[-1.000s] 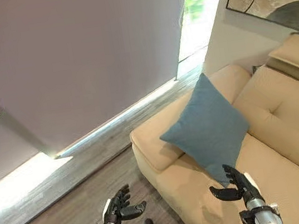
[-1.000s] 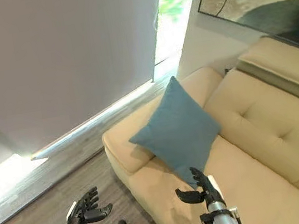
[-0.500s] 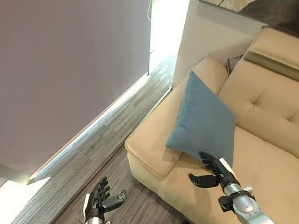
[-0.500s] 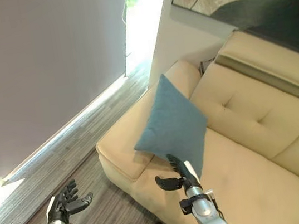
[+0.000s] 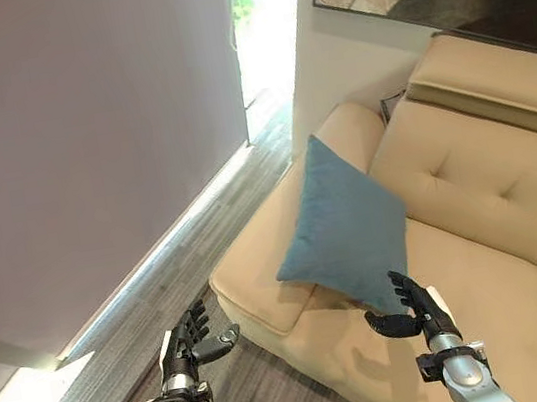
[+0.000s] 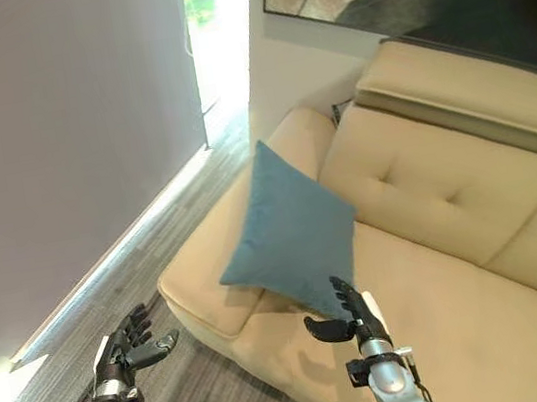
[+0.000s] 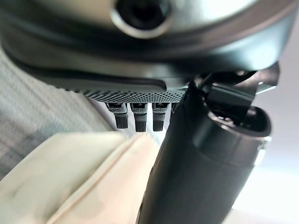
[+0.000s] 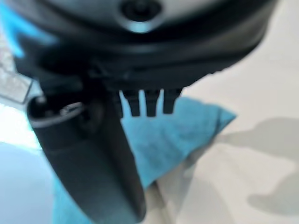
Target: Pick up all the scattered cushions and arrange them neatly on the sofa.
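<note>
The right hand (image 8: 93,140) reaches along the view from very close, its dark bulk crossing the upper edge and its thick thumb running down toward the lower edge. Its fingers (image 8: 134,103) stand in a short row beside the thumb, straight and spread slightly, holding nothing. Past them lies a blue cushion (image 8: 177,130) with one corner pointing out over the pale beige sofa (image 8: 247,177). The cushion rests on the sofa seat, apart from the fingertips. Soft shadows fall across the sofa fabric beside the cushion's corner.
</note>
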